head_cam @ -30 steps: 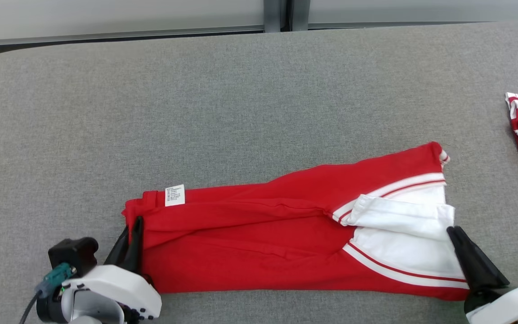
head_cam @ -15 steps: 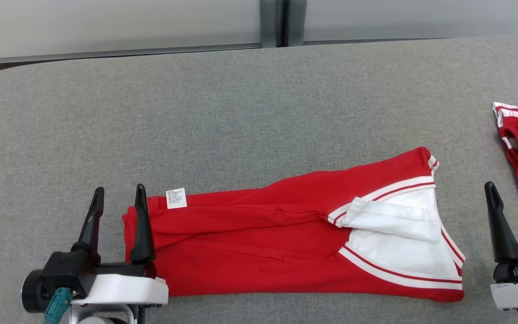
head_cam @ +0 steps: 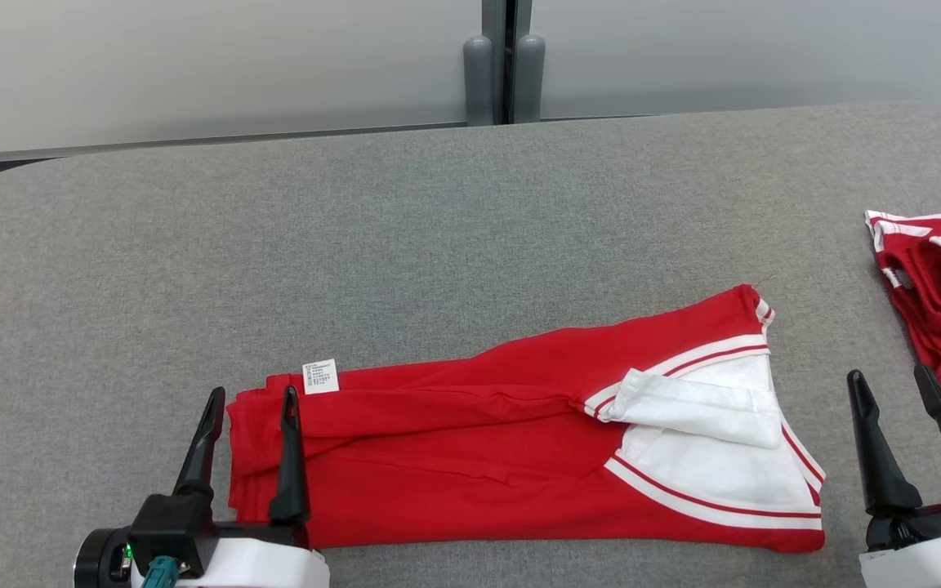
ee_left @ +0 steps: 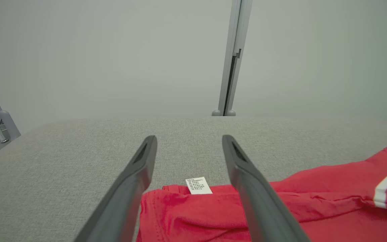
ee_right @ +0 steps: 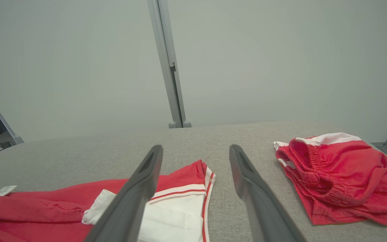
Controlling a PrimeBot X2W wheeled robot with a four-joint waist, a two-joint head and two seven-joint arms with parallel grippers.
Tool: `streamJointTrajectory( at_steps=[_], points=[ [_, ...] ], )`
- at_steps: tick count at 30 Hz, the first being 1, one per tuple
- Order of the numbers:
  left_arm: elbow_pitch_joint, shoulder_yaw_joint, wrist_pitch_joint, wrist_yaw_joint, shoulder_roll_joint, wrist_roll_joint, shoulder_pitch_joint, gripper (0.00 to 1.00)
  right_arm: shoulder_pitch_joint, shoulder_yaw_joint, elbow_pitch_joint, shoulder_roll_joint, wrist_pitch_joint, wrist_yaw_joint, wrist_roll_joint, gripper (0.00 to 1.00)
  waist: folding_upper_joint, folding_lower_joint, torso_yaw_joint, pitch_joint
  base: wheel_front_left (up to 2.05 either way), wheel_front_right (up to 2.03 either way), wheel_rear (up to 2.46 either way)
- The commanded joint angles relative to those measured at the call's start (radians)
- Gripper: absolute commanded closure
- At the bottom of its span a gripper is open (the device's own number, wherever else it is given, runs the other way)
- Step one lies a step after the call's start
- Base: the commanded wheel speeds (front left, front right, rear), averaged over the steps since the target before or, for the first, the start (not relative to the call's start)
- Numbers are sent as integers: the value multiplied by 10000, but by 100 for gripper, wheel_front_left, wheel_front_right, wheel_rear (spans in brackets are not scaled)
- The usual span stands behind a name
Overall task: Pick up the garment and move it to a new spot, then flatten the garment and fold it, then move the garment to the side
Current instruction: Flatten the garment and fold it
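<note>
Where the grey fabric-covered bench fills the head view, the long red folded garment lies flat in the lower middle of the frame. It runs left to right, with its right end angled a little toward the upper right. That right end carries a white panel edged in red and white stripes, with one white flap turned over on top. A small white care label sits on the upper edge near the left end.

Left pincer, lower left of frame: both dark fingers spread wide, nothing held. One finger overlaps the garment's left end and the other stands at its left edge. In the left wrist view, the red end and the label show low in the gap between the fingers. Contact with the cloth: cannot tell.

Right pincer, lower right of frame: fingers wide apart, empty, over bare bench near the garment's white end and clear of it.

A crumpled red garment with white trim lies at the right edge of the frame, apart from the folded one. The right pincer stands between the two. In the right wrist view, an elastic waistband shows on the crumpled piece, right of the fingers.

Pale wall panels with a grey post run along the top of the frame behind the bench.
</note>
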Motion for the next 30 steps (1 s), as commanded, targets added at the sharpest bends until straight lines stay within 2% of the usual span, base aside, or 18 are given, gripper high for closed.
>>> streamJointTrajectory(
  at_steps=[1,18,26,30],
  points=[
    [108,117,-12,-90,-37,77,119,0,102,-90,-74,34,63,0,-83,0,-1,0,13,-31,0,0,0],
    [562,591,-13,-711,-363,292,3,0,18,-324,226,69,191,0,20,0,-1,0,108,-13,0,0,0],
    [655,568,-13,-910,-697,526,-527,0,-639,24,2013,-277,100,0,446,0,-1,0,450,651,0,0,0],
    [575,622,-13,-1044,-906,655,-882,0,-1161,568,3097,-442,109,0,748,0,-1,0,678,1103,0,0,0]
  ],
)
